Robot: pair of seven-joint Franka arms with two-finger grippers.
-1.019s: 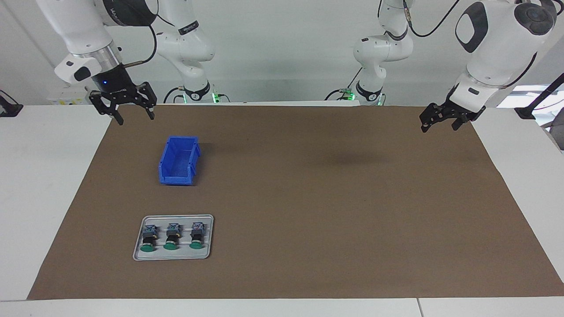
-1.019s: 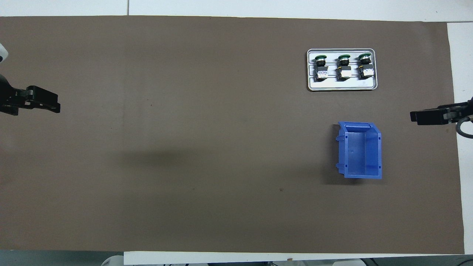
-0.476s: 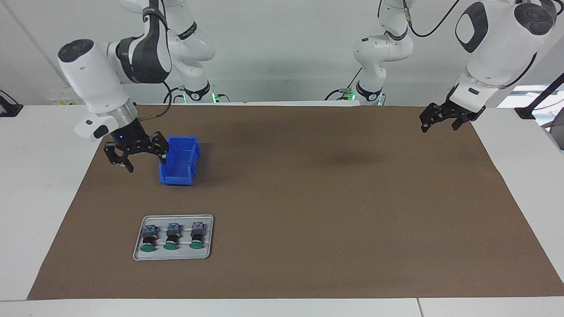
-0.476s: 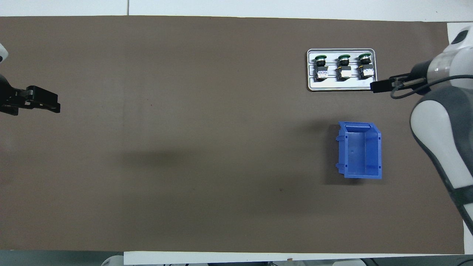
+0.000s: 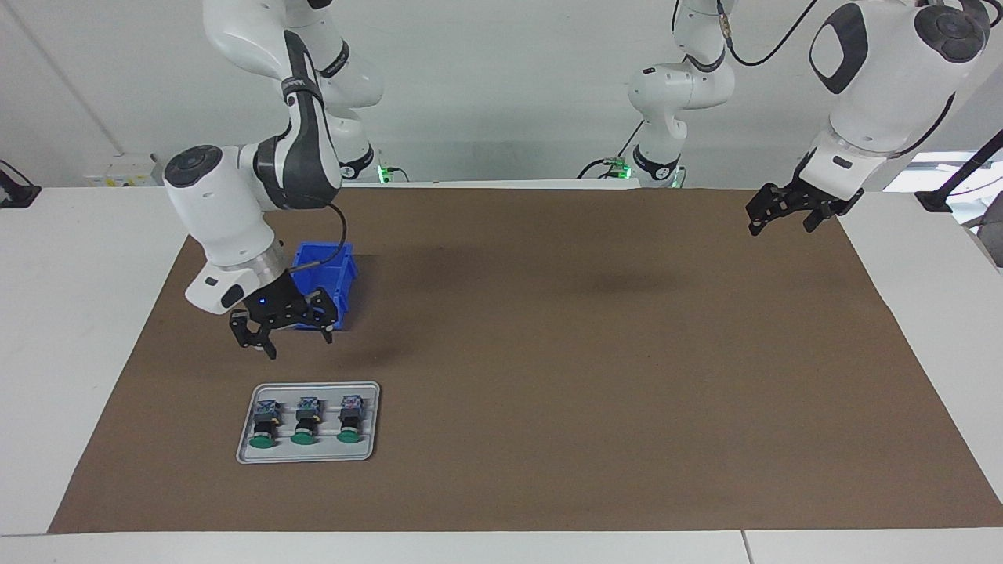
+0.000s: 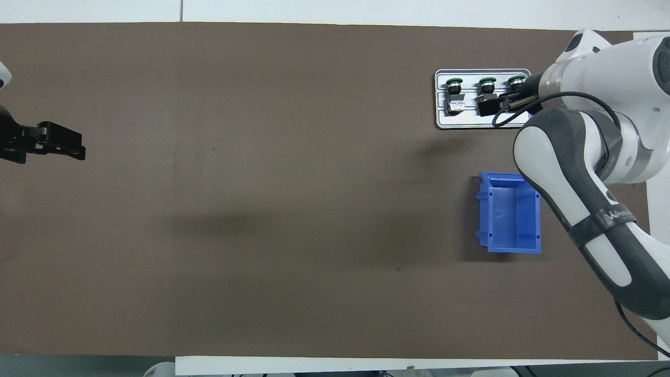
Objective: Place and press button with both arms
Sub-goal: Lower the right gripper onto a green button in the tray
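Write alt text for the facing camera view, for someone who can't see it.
The right gripper, fingers open, hangs in the air over the brown mat between a blue bin and a grey tray holding three green-capped buttons. The left gripper waits raised over the mat's edge at the left arm's end of the table.

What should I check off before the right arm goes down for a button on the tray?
1. Right claw open: ok.
2. Right claw free of load: ok, nothing between its fingers.
3. Right claw down at the buttons: not ok, it hangs above the tray; the overhead view only makes it cover the middle button.
4. Three buttons lying in the tray, green caps pointing away from the robots: ok.
5. Blue bin has nothing in it: ok.
6. Left claw waiting over the left arm's end of the mat: ok.
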